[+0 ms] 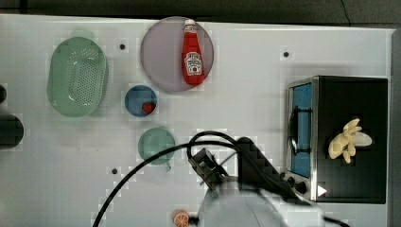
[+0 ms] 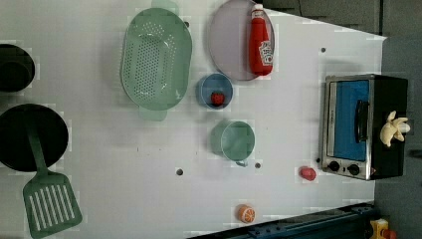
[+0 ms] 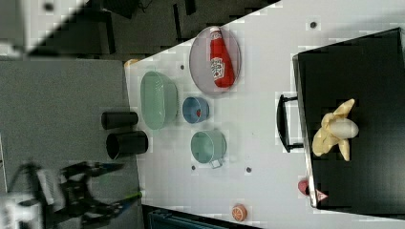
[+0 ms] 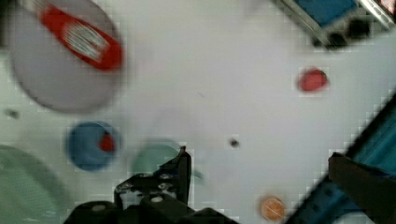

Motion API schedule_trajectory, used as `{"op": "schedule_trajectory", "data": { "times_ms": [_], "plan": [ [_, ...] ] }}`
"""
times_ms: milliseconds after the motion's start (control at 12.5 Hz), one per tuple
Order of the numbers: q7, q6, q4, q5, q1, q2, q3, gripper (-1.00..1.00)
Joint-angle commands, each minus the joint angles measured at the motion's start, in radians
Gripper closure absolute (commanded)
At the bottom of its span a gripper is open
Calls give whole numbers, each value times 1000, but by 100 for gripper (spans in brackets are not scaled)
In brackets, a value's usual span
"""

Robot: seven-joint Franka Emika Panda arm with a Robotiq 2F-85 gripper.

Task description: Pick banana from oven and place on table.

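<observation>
The banana [image 1: 344, 140], pale yellow, lies on the flat black top of the oven [image 1: 352, 101], not inside it; it also appears as the banana [image 2: 393, 128] and the banana [image 3: 332, 133]. Its white rounded flesh shows from the open peel. The oven's blue glass door [image 2: 351, 119] is closed. My gripper [image 4: 258, 156] is open with nothing between its fingers, hovering above the white table [image 1: 246, 94] near the green cup and well short of the oven. My arm [image 1: 250, 203] enters at the top view's bottom centre.
A ketchup bottle [image 1: 192, 53] lies on a purple plate [image 1: 163, 52]. A green colander [image 1: 77, 76], a blue bowl [image 1: 140, 100] holding a red piece, a green cup [image 1: 156, 144], an orange slice [image 1: 180, 218] and a small red item [image 2: 307, 173] dot the table. Two black cylindrical containers and a green spatula [image 2: 50, 201] lie at the left view's left.
</observation>
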Motion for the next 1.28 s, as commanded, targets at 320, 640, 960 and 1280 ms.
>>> {"op": "schedule_trajectory", "data": {
  "times_ms": [320, 640, 960, 1280],
  "plan": [
    [-171, 120, 30, -19, -68, 144, -229, -100],
    [-462, 327, 42, -20, -83, 264, -436, -100],
    [-633, 371, 111, -6, -83, 441, -550, -100],
    [-685, 372, 146, 97, -85, 611, -624, -100]
  ]
}}
